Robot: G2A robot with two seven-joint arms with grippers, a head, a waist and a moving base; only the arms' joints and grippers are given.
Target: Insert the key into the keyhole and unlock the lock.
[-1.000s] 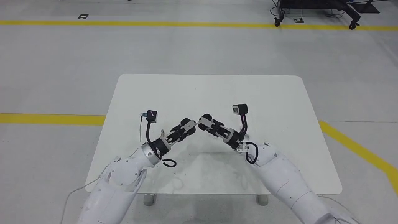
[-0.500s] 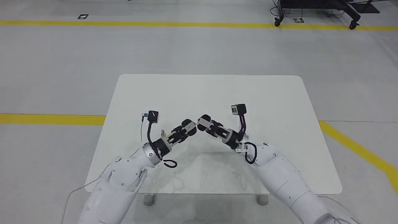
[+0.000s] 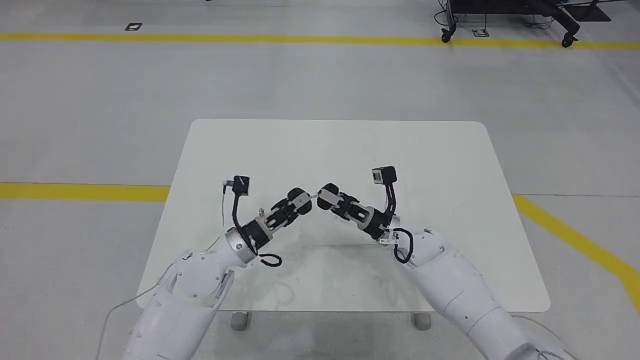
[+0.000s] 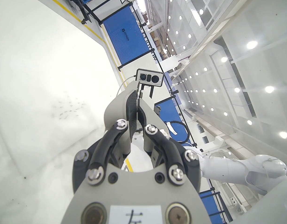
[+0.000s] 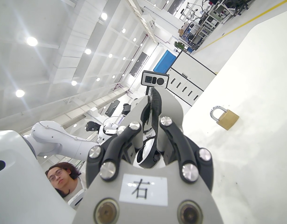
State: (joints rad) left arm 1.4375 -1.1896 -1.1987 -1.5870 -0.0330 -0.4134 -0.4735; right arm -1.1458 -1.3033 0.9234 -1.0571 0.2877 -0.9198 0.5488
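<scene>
The left gripper (image 3: 300, 198) and the right gripper (image 3: 325, 196) are held above the middle of the white table (image 3: 430, 160). Their tips point at each other and are very near, almost touching. In the top view it is not possible to see if they really touch.

In the left wrist view, the fingers (image 4: 119, 108) of the left gripper (image 4: 137, 94) are pressed together along their dark pads, with no gap between them. If a key is between the pads, I cannot tell.

In the right wrist view, the right gripper (image 5: 151, 93) is also closed narrow. Its fingers (image 5: 172, 109) lie one against the other with only a thin line between them. What they hold, if anything, is not visible.

The padlock (image 5: 225, 117) lies flat on the table, to one side of the right gripper and lower than its fingertips. It is apart from them and no finger touches it. It has a brass body and a silver shackle, and the shackle seems to be closed. The keyhole is too small to see.
</scene>
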